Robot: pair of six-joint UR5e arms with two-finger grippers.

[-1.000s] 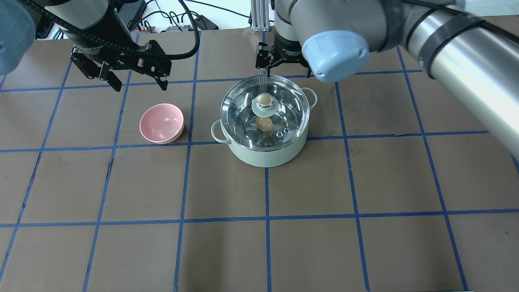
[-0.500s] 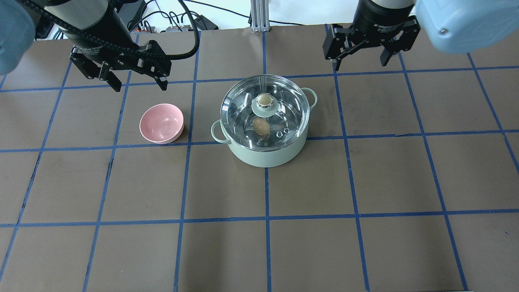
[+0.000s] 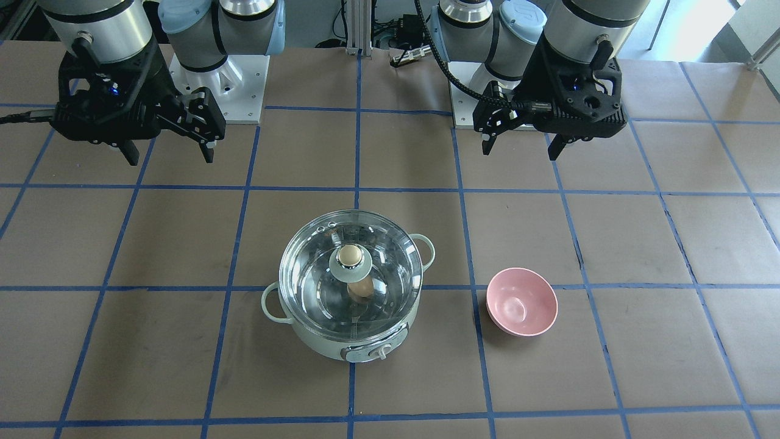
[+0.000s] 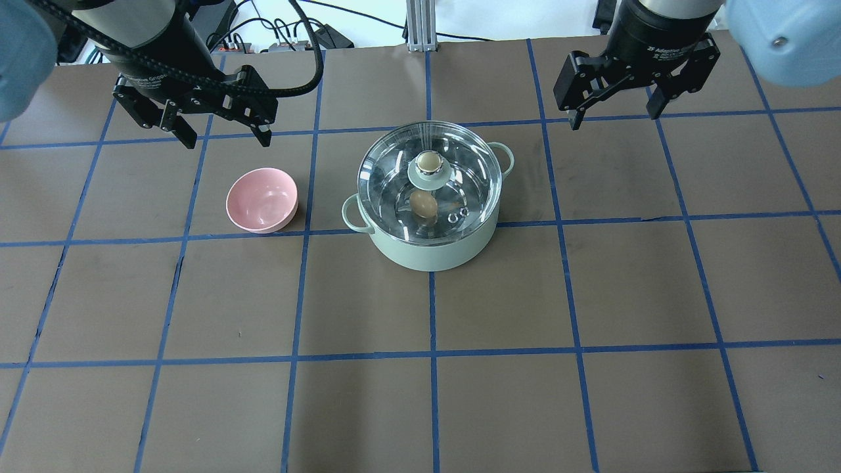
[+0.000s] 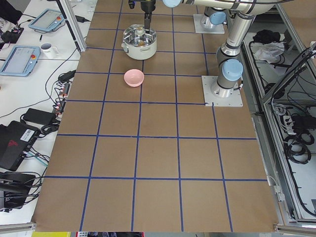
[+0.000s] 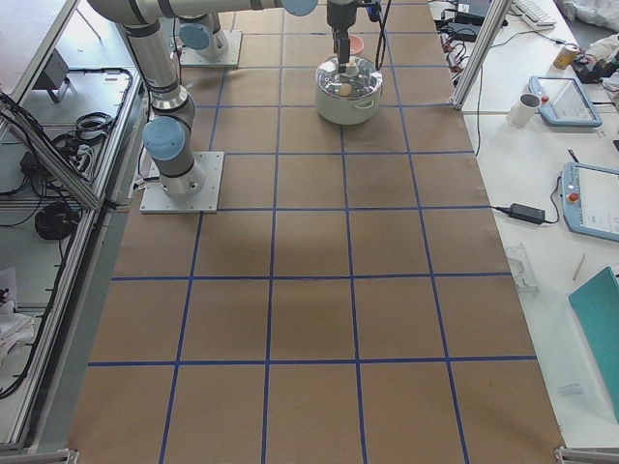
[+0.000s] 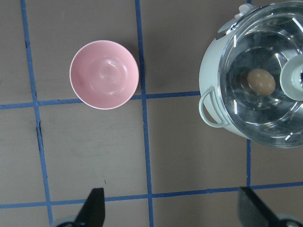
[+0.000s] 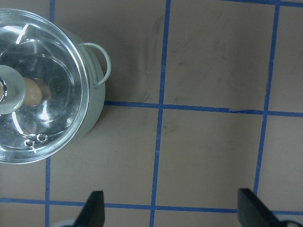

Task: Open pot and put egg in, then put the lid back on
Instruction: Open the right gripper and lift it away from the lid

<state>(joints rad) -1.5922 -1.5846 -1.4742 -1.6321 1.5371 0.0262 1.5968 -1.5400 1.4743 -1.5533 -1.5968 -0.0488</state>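
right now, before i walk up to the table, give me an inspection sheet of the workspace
surface: brown table with blue tape grid, no spills seen
job's things: pot upright; lid seated on it; egg inside, seen through the glass
clutter: pink bowl, empty, beside the pot, not touching it
grippers: left gripper open, empty, raised above the table; right gripper open, empty, raised, clear of the pot
cables: black cable along the left arm; loose leads past the table's edge
surroundings: teach pendants and mug on the side bench
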